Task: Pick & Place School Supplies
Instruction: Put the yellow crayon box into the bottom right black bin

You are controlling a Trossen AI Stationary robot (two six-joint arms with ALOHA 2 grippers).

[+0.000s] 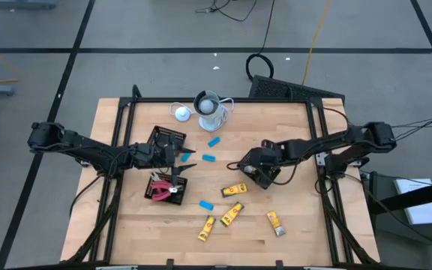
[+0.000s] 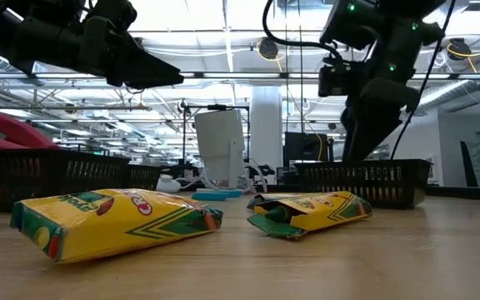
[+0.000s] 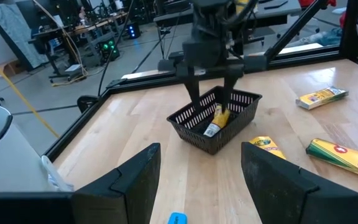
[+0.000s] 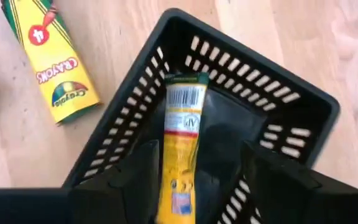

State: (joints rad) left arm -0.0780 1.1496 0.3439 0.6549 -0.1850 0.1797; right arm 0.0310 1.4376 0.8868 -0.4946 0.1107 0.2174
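Right pincer (image 4: pixel 194 180) sits over the black mesh basket (image 4: pixel 278 106) at centre-right of the high view, fingers apart, gripping nothing. A yellow crayon box (image 4: pixel 182 134) lies inside that basket, between the fingers. Left pincer (image 1: pixel 188 160) hovers left of centre, fingers apart, empty. More yellow boxes (image 1: pixel 233 214) lie on the counter (image 1: pixel 291 240), lower centre.

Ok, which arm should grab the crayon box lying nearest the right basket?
Probably the right. Its gripper hangs open over the right basket, having a box inside, and that crayon box lies just beside it. The left gripper sits farther off by the left baskets.
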